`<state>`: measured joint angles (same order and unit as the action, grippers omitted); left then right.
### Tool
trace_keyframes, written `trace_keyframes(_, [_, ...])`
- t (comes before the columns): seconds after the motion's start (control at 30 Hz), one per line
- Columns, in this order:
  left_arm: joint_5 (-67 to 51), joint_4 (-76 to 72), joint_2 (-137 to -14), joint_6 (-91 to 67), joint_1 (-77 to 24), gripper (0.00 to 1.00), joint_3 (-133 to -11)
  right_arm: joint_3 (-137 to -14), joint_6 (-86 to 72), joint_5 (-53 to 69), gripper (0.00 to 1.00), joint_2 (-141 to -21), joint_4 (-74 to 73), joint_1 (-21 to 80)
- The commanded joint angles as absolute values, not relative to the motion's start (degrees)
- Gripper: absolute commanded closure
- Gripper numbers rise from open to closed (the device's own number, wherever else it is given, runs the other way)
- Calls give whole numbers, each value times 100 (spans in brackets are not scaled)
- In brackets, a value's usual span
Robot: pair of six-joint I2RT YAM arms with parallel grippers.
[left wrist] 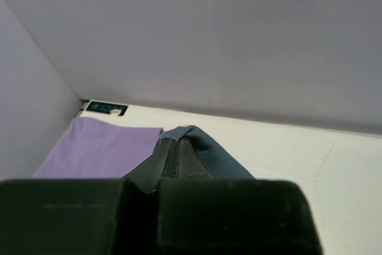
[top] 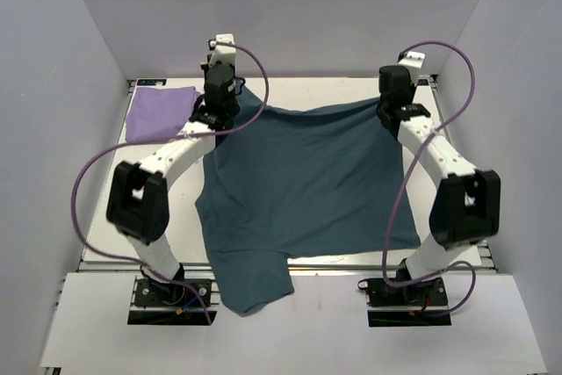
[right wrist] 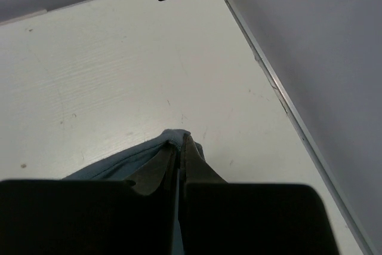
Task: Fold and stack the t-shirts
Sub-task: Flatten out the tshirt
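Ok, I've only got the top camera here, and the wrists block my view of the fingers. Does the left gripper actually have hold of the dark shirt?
Observer: Yes. In the left wrist view the left gripper is shut on a bunched edge of the teal shirt.
Operator: And the right one?
Observer: The right gripper is shut too, with a small tuft of the same shirt poking out past its tip.
Operator: Is the purple shirt caught in either grip?
Observer: No. The lavender shirt lies flat beside the left gripper, and only teal cloth is in the grip.
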<state>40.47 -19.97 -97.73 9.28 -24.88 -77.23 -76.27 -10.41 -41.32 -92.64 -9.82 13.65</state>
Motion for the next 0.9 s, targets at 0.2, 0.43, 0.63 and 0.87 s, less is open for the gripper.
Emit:
trace_keyframes(0.2, [2111, -2082, -11521, 141, -1890, 100, -9245, -9262, -642, -3254, 100, -10836, -536, 774])
trace_keyframes(0.43, [688, -1873, -13217, -650, -1495, 100, -10888, -10229, -387, -2550, 100, -12004, -483, 519])
trace_keyframes(0.63, [387, -1644, -13351, -1028, -1362, 100, -10882, -10617, -325, -2329, 100, -12270, -589, 431])
trace_keyframes(0.87, [325, -879, -11867, -1028, -1310, 100, -9312, -10064, -386, -2294, 100, -11735, -633, 361])
